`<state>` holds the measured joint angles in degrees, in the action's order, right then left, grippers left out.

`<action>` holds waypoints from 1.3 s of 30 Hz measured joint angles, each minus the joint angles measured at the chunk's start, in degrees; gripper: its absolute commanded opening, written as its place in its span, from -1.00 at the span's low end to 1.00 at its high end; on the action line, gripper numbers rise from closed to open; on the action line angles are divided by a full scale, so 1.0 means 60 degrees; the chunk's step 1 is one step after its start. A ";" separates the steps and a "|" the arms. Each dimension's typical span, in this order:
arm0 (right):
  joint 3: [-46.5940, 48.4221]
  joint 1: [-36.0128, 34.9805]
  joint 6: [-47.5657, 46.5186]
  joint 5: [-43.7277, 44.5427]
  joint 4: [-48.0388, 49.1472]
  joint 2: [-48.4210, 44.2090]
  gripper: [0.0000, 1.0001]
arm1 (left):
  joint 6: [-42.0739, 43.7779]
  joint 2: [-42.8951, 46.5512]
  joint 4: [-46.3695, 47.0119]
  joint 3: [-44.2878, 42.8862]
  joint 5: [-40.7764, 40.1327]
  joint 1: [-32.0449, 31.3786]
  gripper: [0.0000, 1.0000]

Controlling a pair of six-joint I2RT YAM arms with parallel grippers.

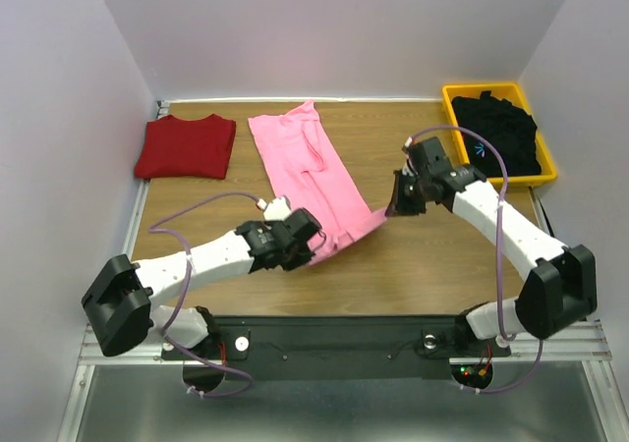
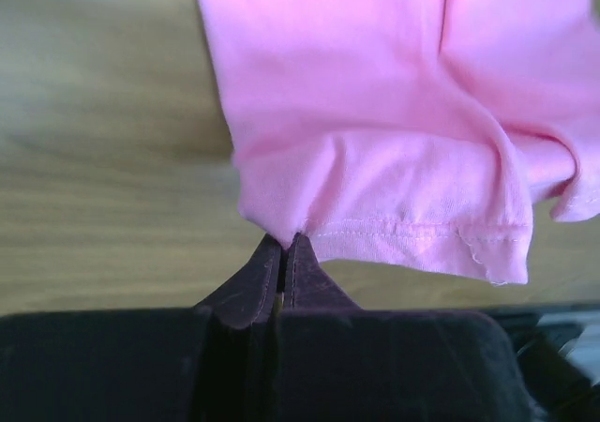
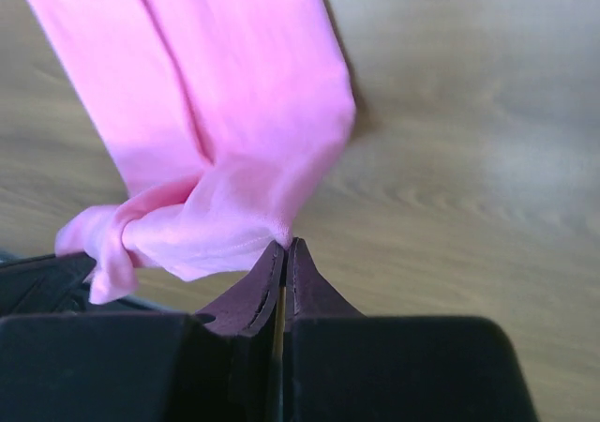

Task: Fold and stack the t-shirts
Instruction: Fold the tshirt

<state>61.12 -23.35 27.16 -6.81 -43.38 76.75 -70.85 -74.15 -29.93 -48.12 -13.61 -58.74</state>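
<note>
Across the middle of the table (image 1: 442,255) stretches the light pink t-shirt (image 1: 305,167). The left claw (image 2: 284,244) is clamped on its near left corner, and the right claw (image 3: 285,246) on its near right corner. The folded dark red t-shirt (image 1: 187,147) lies far left. The black t-shirt (image 1: 501,133) fills a yellow bin (image 1: 482,88) far right.

Lab cell: white partition walls (image 1: 344,29), wooden table (image 1: 442,265).
</note>
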 measured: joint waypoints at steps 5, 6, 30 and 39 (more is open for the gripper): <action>0.1858 -0.0058 -0.0313 0.0149 0.0080 0.1519 -0.99 | 0.1086 0.0208 0.0237 -0.0251 -0.0321 0.1563 -0.99; 0.2157 -0.0058 -0.0364 0.0160 0.0149 0.1861 -0.99 | 0.1337 0.0186 0.0346 -0.0302 -0.0368 0.1861 -0.99; 0.6145 -0.0095 -0.0820 0.0058 0.1009 0.6550 -0.99 | 0.5541 -0.2936 0.2222 -0.2164 -0.0528 0.5293 -0.99; 0.6521 -0.0124 -0.0798 0.0149 0.1202 0.7169 -0.99 | 0.6113 -0.3861 0.2645 -0.2412 -0.0510 0.5515 -0.99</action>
<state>100.25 -24.10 22.37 -5.91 -36.16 119.77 -34.17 -97.32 -14.06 -62.59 -16.67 -25.65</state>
